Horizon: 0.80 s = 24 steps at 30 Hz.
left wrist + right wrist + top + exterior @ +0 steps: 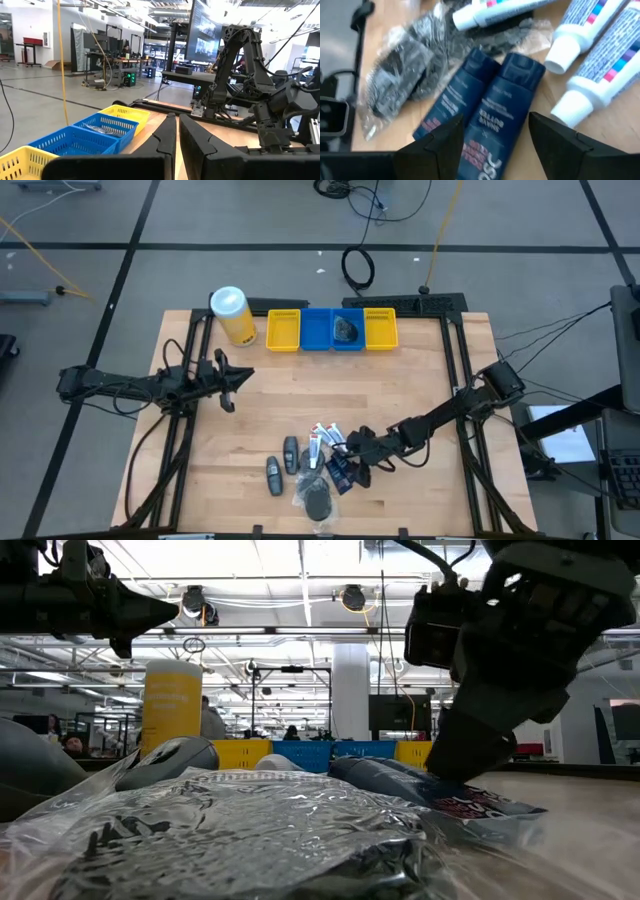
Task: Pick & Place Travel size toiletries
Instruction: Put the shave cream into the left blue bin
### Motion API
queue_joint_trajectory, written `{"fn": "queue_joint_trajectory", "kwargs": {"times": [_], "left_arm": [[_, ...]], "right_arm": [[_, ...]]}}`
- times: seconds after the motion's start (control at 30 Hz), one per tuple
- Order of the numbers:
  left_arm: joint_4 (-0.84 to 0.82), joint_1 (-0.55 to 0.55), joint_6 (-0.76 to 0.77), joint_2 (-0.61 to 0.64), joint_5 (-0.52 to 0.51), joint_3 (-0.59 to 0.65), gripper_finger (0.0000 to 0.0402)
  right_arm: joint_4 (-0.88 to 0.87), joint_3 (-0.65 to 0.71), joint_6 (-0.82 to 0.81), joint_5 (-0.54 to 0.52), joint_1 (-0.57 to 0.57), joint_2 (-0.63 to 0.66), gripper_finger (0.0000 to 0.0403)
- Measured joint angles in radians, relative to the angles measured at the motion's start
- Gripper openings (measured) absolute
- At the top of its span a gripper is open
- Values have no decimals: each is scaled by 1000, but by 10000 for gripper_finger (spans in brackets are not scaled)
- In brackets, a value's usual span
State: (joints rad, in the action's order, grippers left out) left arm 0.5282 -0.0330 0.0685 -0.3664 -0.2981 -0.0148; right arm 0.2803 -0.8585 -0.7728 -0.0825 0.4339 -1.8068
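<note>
Right wrist view: right hand (492, 137) spread over twin dark-blue sachets (482, 112); white tubes (592, 65) beside.

Right pincer (352, 463) hangs low with fingers spread wide; left pincer (230, 387) (fingers together) hovers apart.

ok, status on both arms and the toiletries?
Right gripper open, fingers straddling the blue sachets. Left gripper shut, held still above the table's left side. White tubes crowd one side, wrapped puff the other.

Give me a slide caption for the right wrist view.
Open right gripper poised over two dark blue tubes, white tubes and a bagged black puff alongside.
</note>
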Motion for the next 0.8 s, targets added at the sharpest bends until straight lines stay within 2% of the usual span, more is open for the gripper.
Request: {"fn": "queue_joint_trajectory", "kwargs": {"times": [0.4,0.57,0.8], "left_arm": [[0,0,-2,0,2,0,21],[0,0,-2,0,4,0,21],[0,0,0,0,5,0,21]], "right_arm": [[27,-5,-26,-26,0,-36,212],[-41,-6,-17,-96,1,-36,211],[-100,-6,-23,-109,-4,-56,181]]}}
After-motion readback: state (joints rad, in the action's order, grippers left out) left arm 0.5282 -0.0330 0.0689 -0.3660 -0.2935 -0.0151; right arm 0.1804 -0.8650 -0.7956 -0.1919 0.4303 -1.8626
